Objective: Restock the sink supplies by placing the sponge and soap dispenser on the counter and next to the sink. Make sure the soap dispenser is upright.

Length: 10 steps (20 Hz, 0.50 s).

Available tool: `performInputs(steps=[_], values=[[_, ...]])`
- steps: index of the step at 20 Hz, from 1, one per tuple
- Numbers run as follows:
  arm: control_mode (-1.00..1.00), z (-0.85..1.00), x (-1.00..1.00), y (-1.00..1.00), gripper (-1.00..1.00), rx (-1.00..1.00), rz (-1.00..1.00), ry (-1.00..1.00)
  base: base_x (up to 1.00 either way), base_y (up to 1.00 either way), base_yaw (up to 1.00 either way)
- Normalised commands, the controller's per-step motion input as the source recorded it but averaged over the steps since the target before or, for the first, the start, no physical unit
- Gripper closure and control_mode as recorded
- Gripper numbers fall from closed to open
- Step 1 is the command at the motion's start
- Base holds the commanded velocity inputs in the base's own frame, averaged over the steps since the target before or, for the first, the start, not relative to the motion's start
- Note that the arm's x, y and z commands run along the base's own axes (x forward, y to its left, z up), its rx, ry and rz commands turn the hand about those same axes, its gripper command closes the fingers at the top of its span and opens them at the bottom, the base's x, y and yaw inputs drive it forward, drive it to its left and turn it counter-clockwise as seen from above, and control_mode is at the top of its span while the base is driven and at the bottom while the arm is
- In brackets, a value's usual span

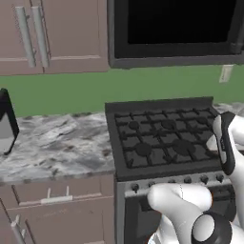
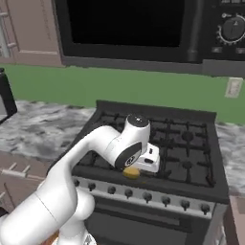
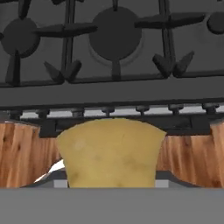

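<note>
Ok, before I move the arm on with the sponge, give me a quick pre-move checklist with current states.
1. Sponge in the gripper: ok, it sits at the gripper in the hand and right base views.
2. Grip firm: cannot tell, fingertips hidden behind it.
3. Sponge clear of the stove grates: ok, it hangs at the front edge.
4. Free space on counter left of the stove: ok.
5. Sink located: cannot tell.
6. Soap dispenser located: cannot tell.

Counter (image 1: 57,143) left of the stove (image 1: 162,138) lies open, coffee machine (image 1: 7,121) at far edge.
</note>
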Motion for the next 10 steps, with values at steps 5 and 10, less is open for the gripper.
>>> performInputs(steps=[5, 10], values=[[1.00, 0.00, 0.00, 0.00, 1.00, 0.00, 0.00, 0.00, 0.00, 0.51, 0.84], [1.00, 0.00, 0.00, 0.00, 1.00, 0.00, 0.00, 0.00, 0.00, 0.48, 0.85]])
